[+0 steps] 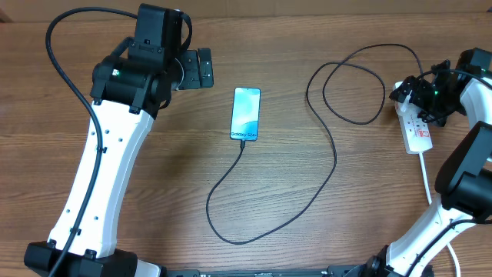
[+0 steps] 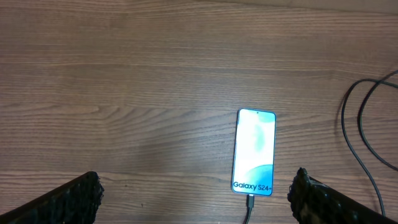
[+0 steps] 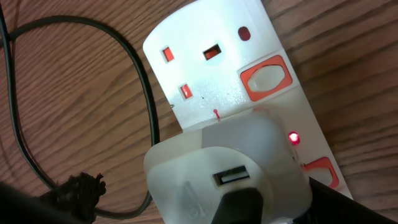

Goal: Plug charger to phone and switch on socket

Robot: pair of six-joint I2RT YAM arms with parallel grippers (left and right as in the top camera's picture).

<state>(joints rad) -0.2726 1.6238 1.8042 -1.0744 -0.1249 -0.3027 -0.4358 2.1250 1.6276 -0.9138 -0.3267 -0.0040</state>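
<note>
The charger (image 1: 323,185) is already in the bottom of the phone (image 1: 246,114), which lies flat in the middle of the desk (image 1: 177,200). The left gripper (image 2: 199,196) hangs above it, jaws wide and empty. The right gripper (image 1: 421,98) stands over the socket (image 1: 419,132), jaws apart around a white adapter (image 3: 224,168), gripping nothing. A red lamp (image 3: 293,138) glows, so the switch seems on; the next move probably calls only for lifting clear.

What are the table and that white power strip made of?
The table looks like wood or wood-print laminate, matte, with streaky grain lines. The power strip seems moulded hard plastic, white and slightly glossy, showing a speckled sheen.
</note>
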